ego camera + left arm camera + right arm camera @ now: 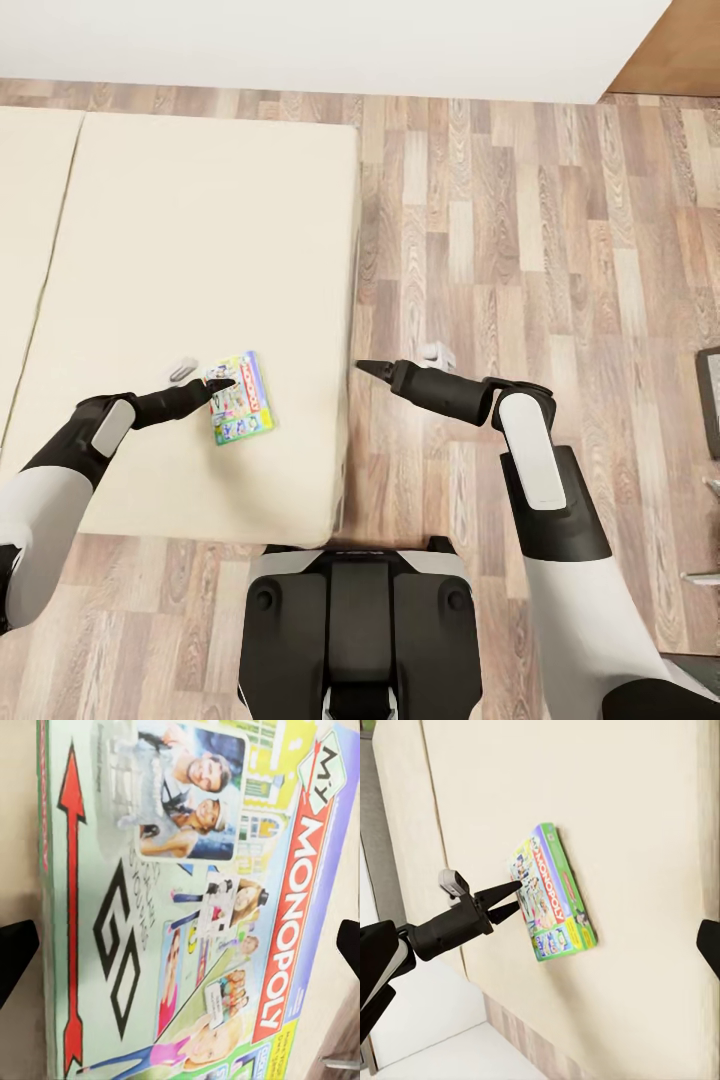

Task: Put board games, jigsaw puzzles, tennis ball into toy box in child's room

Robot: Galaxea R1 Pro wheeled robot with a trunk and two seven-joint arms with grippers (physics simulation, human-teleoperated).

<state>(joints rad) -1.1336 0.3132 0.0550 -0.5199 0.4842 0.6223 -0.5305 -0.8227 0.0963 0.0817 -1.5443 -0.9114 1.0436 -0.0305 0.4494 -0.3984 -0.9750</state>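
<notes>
Left pincer [216, 387], black fingers spread wide, at green-edged Monopoly board game box [240, 397] in the air above cream-covered bed [180, 250] near its edge. Right pincer [366, 368] over wood-plank floor [520, 250] beside bed; whether parted or closed, cannot tell.

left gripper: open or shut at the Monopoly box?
Open. The left gripper shows two black fingers spread apart at the green-edged Monopoly board game box, which is up off the cream bed. Contact: cannot tell.

White-and-black arms, black tapered pincers
</notes>
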